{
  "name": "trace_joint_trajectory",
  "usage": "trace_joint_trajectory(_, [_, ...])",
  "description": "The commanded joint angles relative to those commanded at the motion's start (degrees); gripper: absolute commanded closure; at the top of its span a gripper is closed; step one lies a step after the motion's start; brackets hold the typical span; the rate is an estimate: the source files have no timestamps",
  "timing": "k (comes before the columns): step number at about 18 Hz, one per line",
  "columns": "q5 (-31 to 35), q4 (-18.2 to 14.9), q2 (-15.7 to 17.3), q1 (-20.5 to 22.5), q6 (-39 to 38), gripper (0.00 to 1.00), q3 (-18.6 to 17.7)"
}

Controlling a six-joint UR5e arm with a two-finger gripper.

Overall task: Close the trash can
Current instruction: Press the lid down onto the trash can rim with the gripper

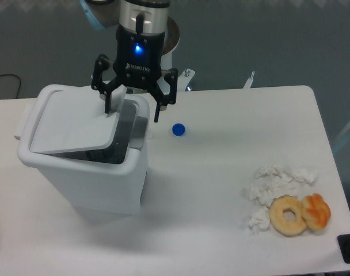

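The white trash can stands on the left of the table. Its flat lid is tilted low over the opening, leaving a dark gap along the right side. My gripper hangs over the can's back right corner, fingers spread open. The left fingertip rests against the lid's raised far edge; the right finger hangs beyond the can's rim. Nothing is held between them.
A small blue bottle cap lies just right of the can. Crumpled white tissues, a donut and an orange pastry sit at the front right. The robot base stands behind the table.
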Motion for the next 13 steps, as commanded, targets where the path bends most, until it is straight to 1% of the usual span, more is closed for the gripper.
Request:
trace_joint_trajectory(5, [0.09,-0.18,-1.32,0.09,0.18,0.00,-0.09])
trace_joint_trajectory(13, [0.09,-0.09,-1.94,0.09,0.18,0.00,-0.79])
